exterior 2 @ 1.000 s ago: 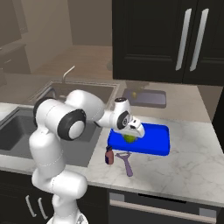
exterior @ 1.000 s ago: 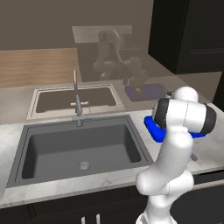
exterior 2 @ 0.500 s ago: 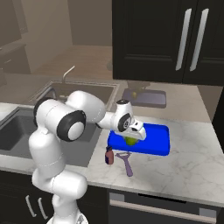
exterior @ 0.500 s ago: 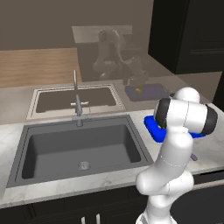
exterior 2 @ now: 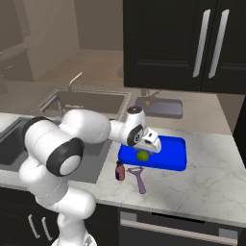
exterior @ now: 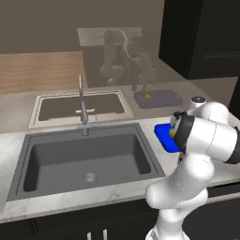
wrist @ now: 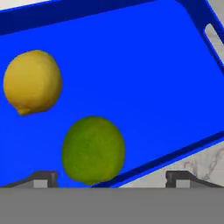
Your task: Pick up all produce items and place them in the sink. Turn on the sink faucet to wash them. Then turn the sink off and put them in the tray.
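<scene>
Left base view: one dark grey sink (exterior: pixel 28 154) sits in the marble counter, one slim faucet (exterior: pixel 82 105) stands behind it, and one blue tray (exterior: pixel 165 136) lies to the sink's right, mostly hidden by the white arm.

Right base view: the gripper (exterior 2: pixel 147 145) hangs low over the tray's (exterior 2: pixel 170 153) near left part, with one lime (exterior 2: pixel 142 155) lying in the tray just under it. A small purple peeler (exterior 2: pixel 139 176) and a small dark red bottle (exterior 2: pixel 119 170) sit on the counter just in front of the tray.

Hand view: two fruits lie on the tray (wrist: pixel 144 65) floor, one lemon (wrist: pixel 32 82) and one lime (wrist: pixel 93 150), near each other but apart. The lime sits between the two fingertips (wrist: pixel 43 178), which stand wide apart and touch nothing.
</scene>
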